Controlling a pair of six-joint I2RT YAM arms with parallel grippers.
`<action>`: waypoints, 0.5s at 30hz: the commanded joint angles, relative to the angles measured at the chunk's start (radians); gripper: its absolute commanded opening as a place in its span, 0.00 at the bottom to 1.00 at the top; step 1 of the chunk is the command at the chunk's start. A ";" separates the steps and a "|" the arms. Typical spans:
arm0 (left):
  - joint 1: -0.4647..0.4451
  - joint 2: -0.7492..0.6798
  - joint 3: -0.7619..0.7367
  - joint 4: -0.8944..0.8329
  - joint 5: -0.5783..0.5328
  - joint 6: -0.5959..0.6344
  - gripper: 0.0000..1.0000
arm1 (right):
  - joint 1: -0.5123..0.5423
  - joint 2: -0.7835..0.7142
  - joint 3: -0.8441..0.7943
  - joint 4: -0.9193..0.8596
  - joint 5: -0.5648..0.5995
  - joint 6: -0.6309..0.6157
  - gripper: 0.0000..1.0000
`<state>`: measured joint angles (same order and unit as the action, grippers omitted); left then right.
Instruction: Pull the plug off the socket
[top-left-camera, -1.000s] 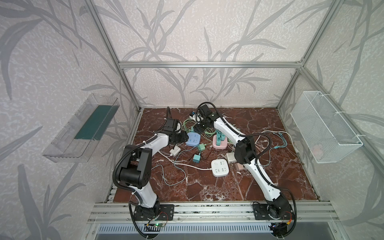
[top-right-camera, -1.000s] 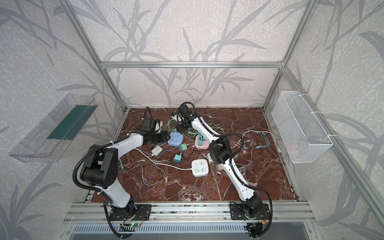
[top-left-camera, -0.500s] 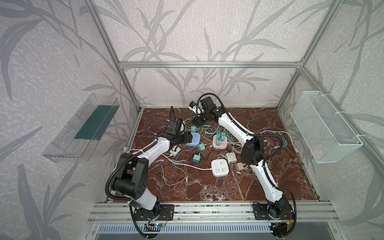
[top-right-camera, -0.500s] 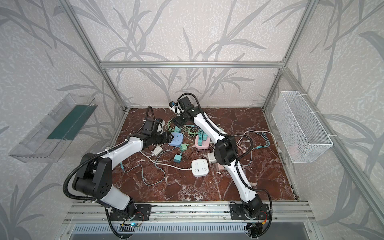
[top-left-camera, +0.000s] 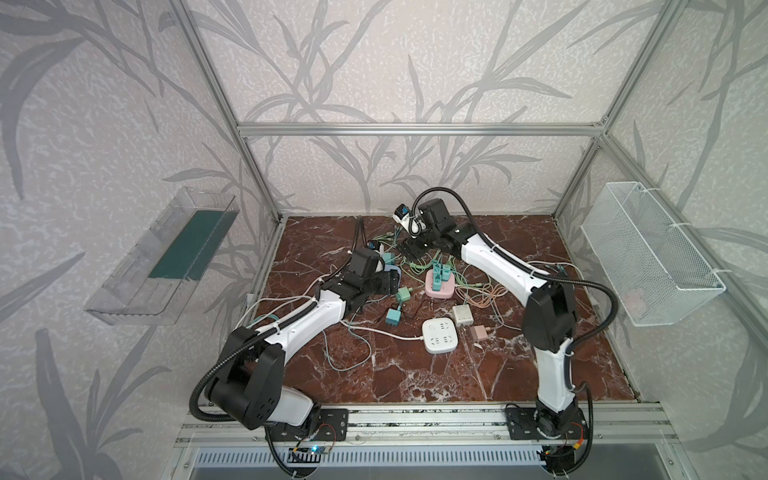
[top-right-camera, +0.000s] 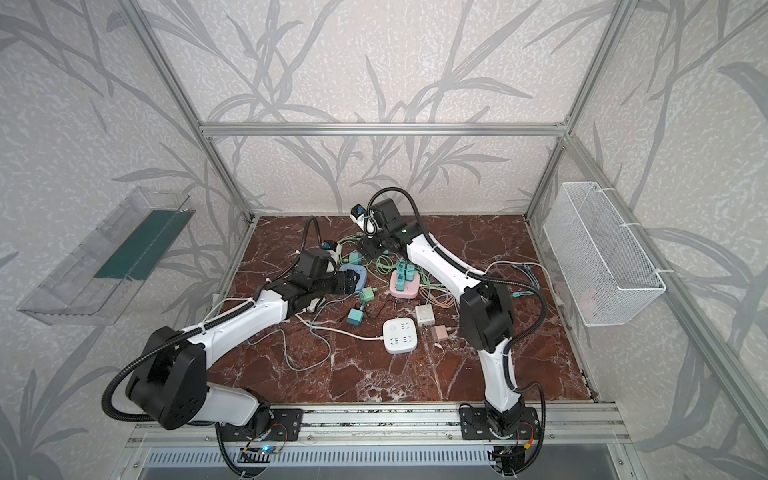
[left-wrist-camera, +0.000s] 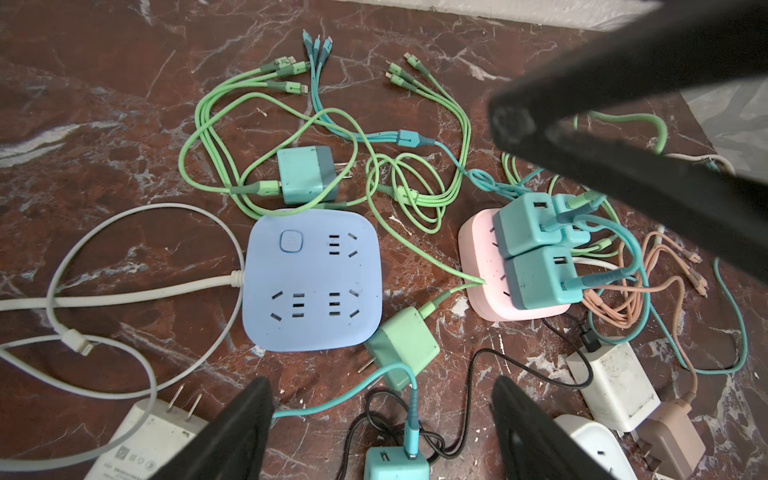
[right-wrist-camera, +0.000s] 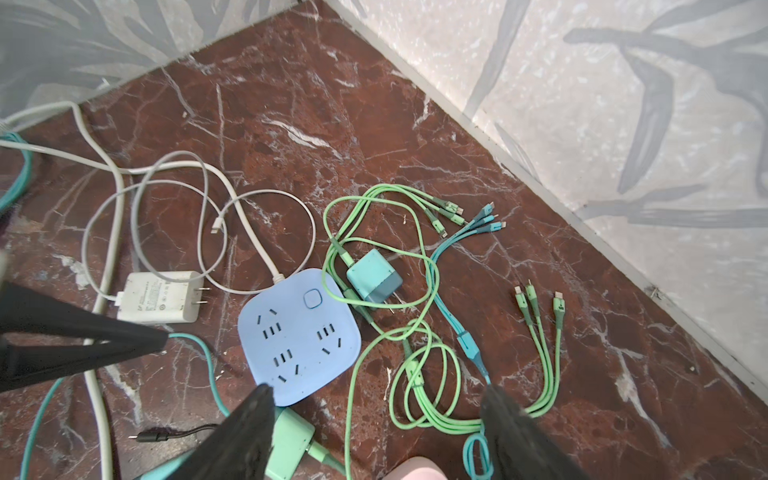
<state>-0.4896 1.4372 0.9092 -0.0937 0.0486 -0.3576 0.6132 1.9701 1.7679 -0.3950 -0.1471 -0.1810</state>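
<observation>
A blue socket (left-wrist-camera: 311, 282) lies flat on the marble floor with every outlet bare; it also shows in the right wrist view (right-wrist-camera: 299, 336). A pink socket (left-wrist-camera: 478, 266) beside it carries three teal plugs (left-wrist-camera: 536, 249). My left gripper (left-wrist-camera: 382, 415) hovers open over the floor in front of the blue socket (top-left-camera: 395, 272), nothing between its fingers. My right gripper (right-wrist-camera: 378, 415) hangs open above the blue socket's far side, also empty. In both top views the two grippers (top-left-camera: 384, 282) (top-left-camera: 411, 249) face each other over the cable tangle.
Loose around the blue socket lie a teal plug (left-wrist-camera: 305, 174), a green plug (left-wrist-camera: 403, 345), another teal plug (left-wrist-camera: 395, 463) and a white charger (right-wrist-camera: 160, 297). A white socket (top-left-camera: 440, 334) and two adapters (left-wrist-camera: 615, 382) sit nearer the front. Green and teal cables (right-wrist-camera: 419, 374) loop across the floor.
The left jaws have spread wider. Both arms have risen from the floor, and the right gripper has drawn back toward its own base.
</observation>
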 joint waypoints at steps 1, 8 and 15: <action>-0.028 -0.027 -0.016 0.036 -0.055 -0.016 0.84 | -0.032 -0.118 -0.097 0.142 0.004 0.038 0.78; -0.105 -0.012 -0.009 0.083 -0.090 -0.028 0.85 | -0.102 -0.309 -0.381 0.224 0.026 0.070 0.78; -0.196 0.062 0.044 0.100 -0.134 -0.031 0.85 | -0.191 -0.427 -0.579 0.271 0.010 0.127 0.78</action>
<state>-0.6594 1.4757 0.9157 -0.0196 -0.0418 -0.3771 0.4458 1.5970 1.2312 -0.1741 -0.1310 -0.0917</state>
